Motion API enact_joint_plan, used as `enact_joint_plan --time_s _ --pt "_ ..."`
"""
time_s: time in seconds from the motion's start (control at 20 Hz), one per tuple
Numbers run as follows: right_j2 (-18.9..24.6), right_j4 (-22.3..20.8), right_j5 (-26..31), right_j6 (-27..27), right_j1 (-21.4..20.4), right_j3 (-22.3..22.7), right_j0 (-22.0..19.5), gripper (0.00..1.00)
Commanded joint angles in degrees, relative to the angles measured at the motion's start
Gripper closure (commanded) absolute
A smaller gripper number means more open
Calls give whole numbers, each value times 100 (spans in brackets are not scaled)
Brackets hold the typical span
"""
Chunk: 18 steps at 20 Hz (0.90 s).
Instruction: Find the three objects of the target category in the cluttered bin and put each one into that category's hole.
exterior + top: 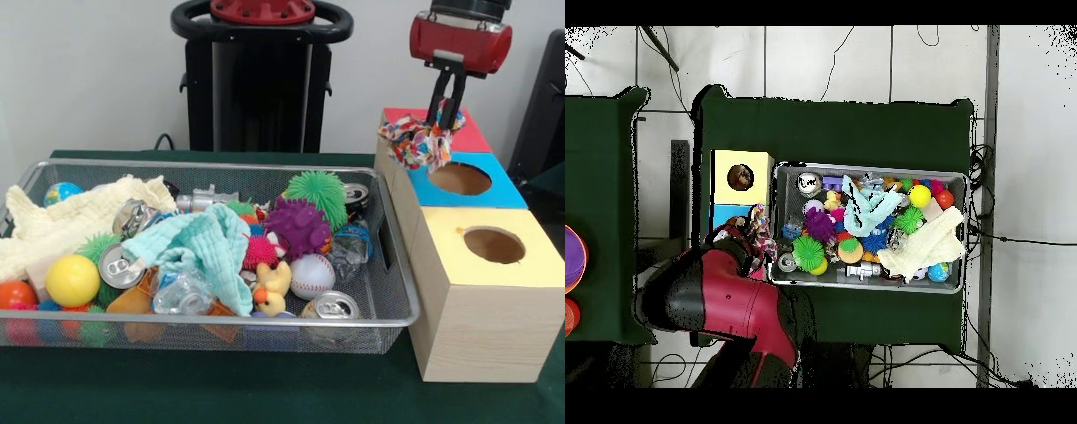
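The tool is pinched shut on a patterned cloth scrap, which dangles above the blue box's hole, slightly off toward the wire bin. Released from here, I judge the floppy cloth may drape over the rim, not drop through.

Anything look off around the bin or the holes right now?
Nothing spilled or damaged. The end effector holds a multicoloured cloth bunched and dangling beside the blue hole, not yet in it. The mesh bin is a jumble of cloths, balls and cans, all inside its walls.
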Motion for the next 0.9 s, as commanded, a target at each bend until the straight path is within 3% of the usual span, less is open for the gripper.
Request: enact_joint_plan --time_s 0.05,0.3,0.45,0.55,0.6,0.9 --pt "401 322 -645 1243 -244 80 -382 100" --pt "553 138 -1037 991 -365 -91 -532 100" --pt "931 177 -1852 1272 -404 -133 -779 100" --pt "1076 351 -1949 1490 -401 -47 -857 100" --pt "1351 386 -2063 1636 -487 79 -1036 100" --pt "1193 745 -2303 1676 -390 101 -828 100"
